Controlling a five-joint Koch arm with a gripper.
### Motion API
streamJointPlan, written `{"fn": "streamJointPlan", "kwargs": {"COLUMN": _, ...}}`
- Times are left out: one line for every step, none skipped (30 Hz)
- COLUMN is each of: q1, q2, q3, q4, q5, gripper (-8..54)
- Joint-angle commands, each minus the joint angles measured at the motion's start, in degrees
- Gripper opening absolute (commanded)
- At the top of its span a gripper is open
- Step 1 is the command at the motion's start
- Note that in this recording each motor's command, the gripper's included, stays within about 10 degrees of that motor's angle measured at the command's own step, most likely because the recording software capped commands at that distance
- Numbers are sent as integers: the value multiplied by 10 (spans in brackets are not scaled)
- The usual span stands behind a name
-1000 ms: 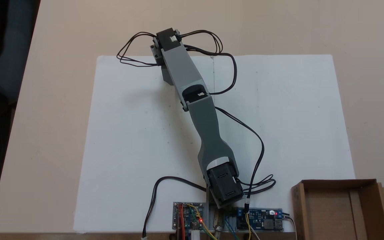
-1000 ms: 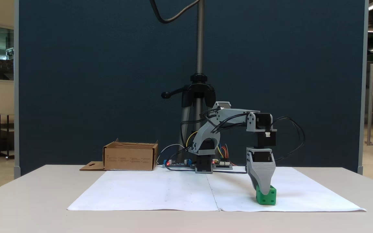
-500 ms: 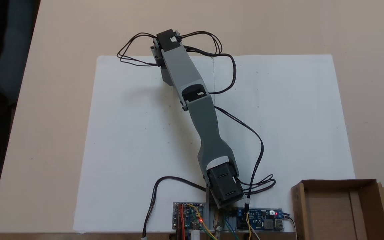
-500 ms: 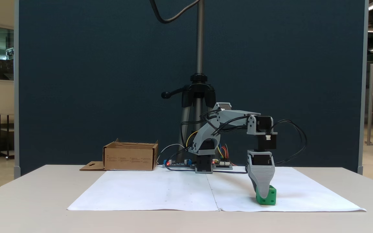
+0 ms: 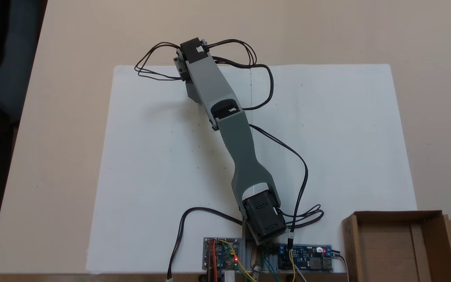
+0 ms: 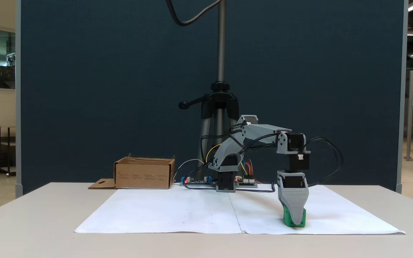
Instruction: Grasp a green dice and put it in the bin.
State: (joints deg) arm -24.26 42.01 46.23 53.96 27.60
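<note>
White paper covers the table; lower right, the gripper is set over the dice. Jaw state cannot be told. Squaring before closing is advised.

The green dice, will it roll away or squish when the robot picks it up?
Probably not. The green dice is a cube sitting flat on the white paper, so it should stay put rather than roll. It looks solid and keeps its shape under the gripper, so likely stiff. Being small, it is probably light.
</note>
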Motion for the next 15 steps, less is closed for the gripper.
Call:
{"fn": "streamJointPlan", "kwargs": {"q1": -8, "q2": 10, "q3": -25, "q4": -25, "q5": 38, "gripper": 412}}
{"fn": "streamJointPlan", "kwargs": {"q1": -8, "q2": 9, "q3": -25, "q4": -25, "q5": 37, "gripper": 412}}
{"fn": "streamJointPlan", "kwargs": {"q1": -8, "q2": 8, "q3": -25, "q4": -25, "q5": 38, "gripper": 412}}
{"fn": "streamJointPlan", "kwargs": {"q1": -8, "q2": 8, "q3": -25, "q4": -25, "q5": 37, "gripper": 412}}
{"fn": "streamJointPlan", "kwargs": {"q1": -6, "q2": 7, "q3": -25, "q4": -25, "q5": 38, "gripper": 412}}
{"fn": "streamJointPlan", "kwargs": {"q1": -6, "q2": 7, "q3": -25, "q4": -24, "q5": 38, "gripper": 413}}
{"fn": "streamJointPlan", "kwargs": {"q1": -4, "q2": 7, "q3": -25, "q4": -24, "q5": 37, "gripper": 412}}
{"fn": "streamJointPlan", "kwargs": {"q1": -2, "q2": 6, "q3": -25, "q4": -24, "q5": 38, "gripper": 412}}
{"fn": "streamJointPlan", "kwargs": {"q1": -1, "q2": 5, "q3": -25, "q4": -24, "q5": 37, "gripper": 412}}
{"fn": "streamJointPlan", "kwargs": {"q1": 1, "q2": 4, "q3": -25, "q4": -23, "q5": 37, "gripper": 413}}
{"fn": "streamJointPlan", "kwargs": {"q1": 3, "q2": 4, "q3": -25, "q4": -23, "q5": 37, "gripper": 412}}
{"fn": "streamJointPlan", "kwargs": {"q1": 4, "q2": 4, "q3": -25, "q4": -21, "q5": 37, "gripper": 413}}
{"fn": "streamJointPlan", "kwargs": {"q1": 4, "q2": 4, "q3": -25, "q4": -18, "q5": 37, "gripper": 412}}
{"fn": "streamJointPlan", "kwargs": {"q1": 4, "q2": 4, "q3": -25, "q4": -17, "q5": 37, "gripper": 412}}
{"fn": "streamJointPlan", "kwargs": {"q1": 4, "q2": 4, "q3": -25, "q4": -14, "q5": 37, "gripper": 412}}
